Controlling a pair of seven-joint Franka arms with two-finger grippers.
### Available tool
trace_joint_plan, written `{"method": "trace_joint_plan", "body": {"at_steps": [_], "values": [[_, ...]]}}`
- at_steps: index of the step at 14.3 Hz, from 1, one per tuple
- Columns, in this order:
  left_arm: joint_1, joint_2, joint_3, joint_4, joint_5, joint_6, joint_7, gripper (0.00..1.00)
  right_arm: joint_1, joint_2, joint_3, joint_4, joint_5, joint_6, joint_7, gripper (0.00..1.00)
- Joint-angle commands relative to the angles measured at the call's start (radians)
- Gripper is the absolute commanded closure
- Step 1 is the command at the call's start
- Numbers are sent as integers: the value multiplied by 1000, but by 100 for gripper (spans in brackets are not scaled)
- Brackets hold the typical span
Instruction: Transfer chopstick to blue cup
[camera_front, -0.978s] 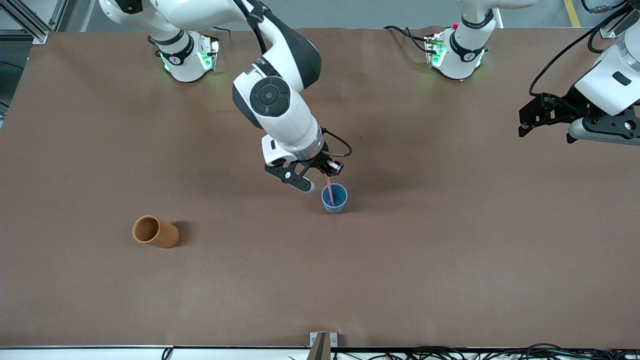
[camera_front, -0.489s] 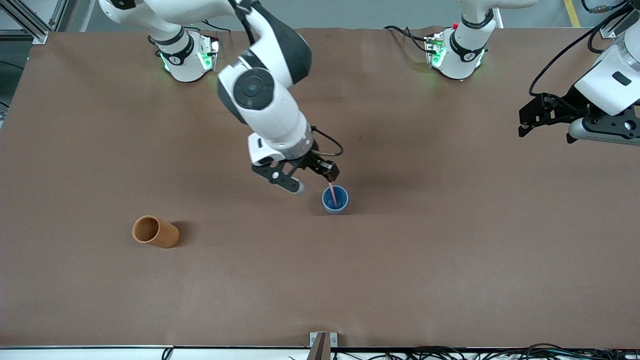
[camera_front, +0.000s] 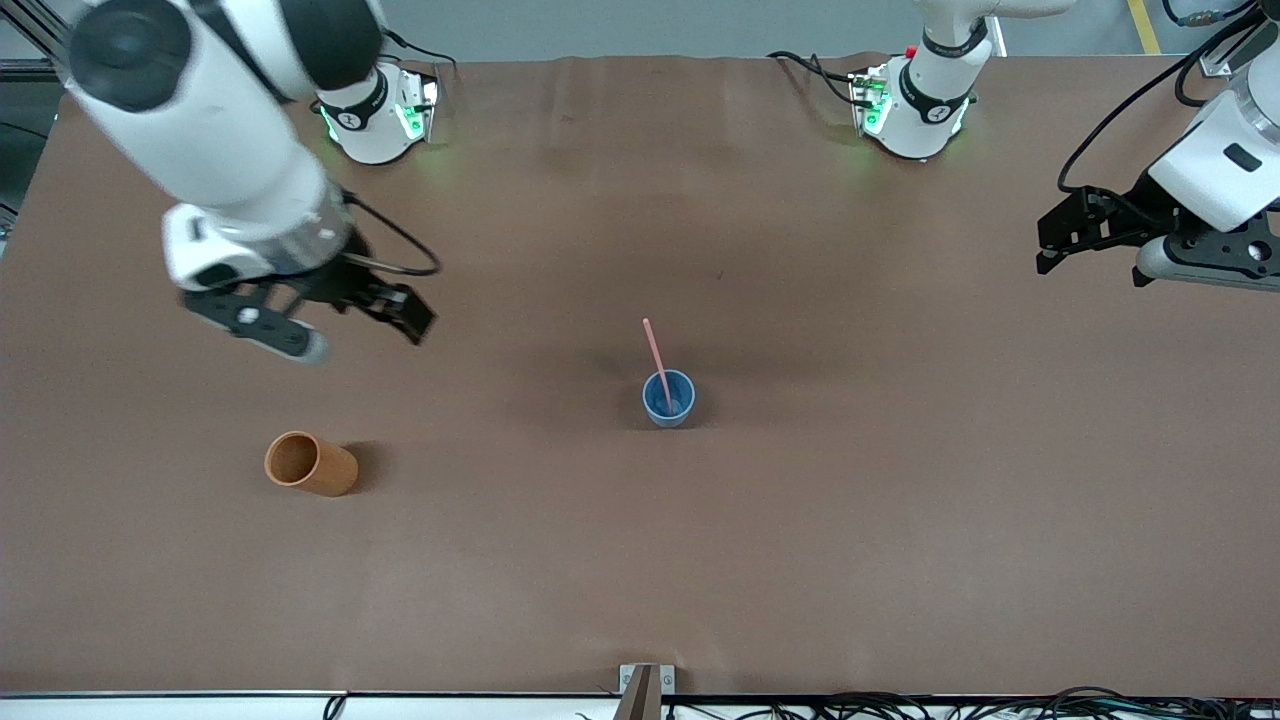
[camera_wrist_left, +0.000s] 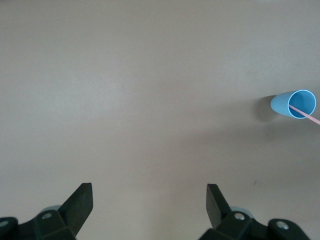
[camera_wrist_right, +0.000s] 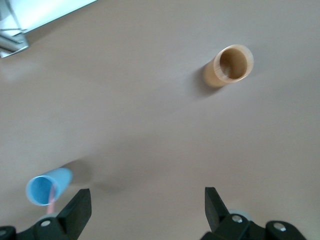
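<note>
The blue cup (camera_front: 669, 398) stands upright near the middle of the table. The pale-pink chopstick (camera_front: 655, 355) stands in it, leaning, its upper part sticking out above the rim. The cup also shows in the left wrist view (camera_wrist_left: 294, 103) with the stick (camera_wrist_left: 306, 114) in it, and in the right wrist view (camera_wrist_right: 47, 186). My right gripper (camera_front: 362, 336) is open and empty, up over bare table toward the right arm's end, apart from the cup. My left gripper (camera_front: 1090, 262) is open and empty, waiting over the left arm's end of the table.
An orange-brown cup (camera_front: 310, 463) stands upright toward the right arm's end, nearer the front camera than the right gripper; it also shows in the right wrist view (camera_wrist_right: 229, 65). The brown table (camera_front: 900, 500) has its front edge along the bottom.
My right gripper has let go of the chopstick, which now stands in the blue cup, and has swung away toward the right arm's end. The left arm has not moved.
</note>
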Motion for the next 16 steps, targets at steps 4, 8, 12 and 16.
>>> {"method": "trace_joint_plan", "body": {"at_steps": [4,8,12,16], "values": [[6,0,-3,14,-18,-20,3,0,-257,-270,19,-287,-19,30,-382,0],[6,1,-3,14,-18,-20,3,0,-364,-307,19,-280,-21,-6,-498,0],[6,1,-2,15,-19,-20,3,0,-368,-302,8,-197,-33,-62,-575,0],[8,1,-3,14,-30,-20,3,0,-358,-302,16,-190,-27,-143,-634,0]]}}
